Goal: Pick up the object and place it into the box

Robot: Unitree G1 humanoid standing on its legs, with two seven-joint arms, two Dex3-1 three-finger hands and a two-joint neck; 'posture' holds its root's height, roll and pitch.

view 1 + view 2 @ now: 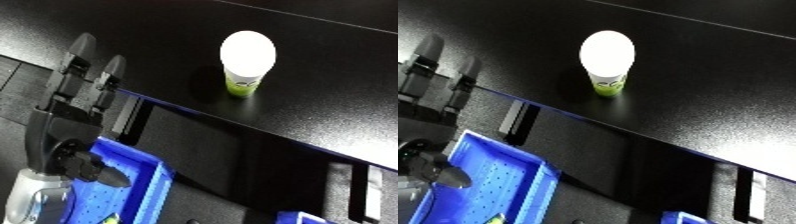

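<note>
The cup (pixel 246 62) stood upright on the counter (pixel 338 100), untouched; the left hand (pixel 75 100), fingers straight and apart, hovered over the bin (pixel 496 185), probably before reaching.

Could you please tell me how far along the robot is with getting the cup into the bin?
Nothing looks done yet: the cup stands upright on the black table, untouched. The left hand is raised beside it, fingers straight, holding nothing. Grasping, carrying and dropping it into the blue bin remain.
</note>
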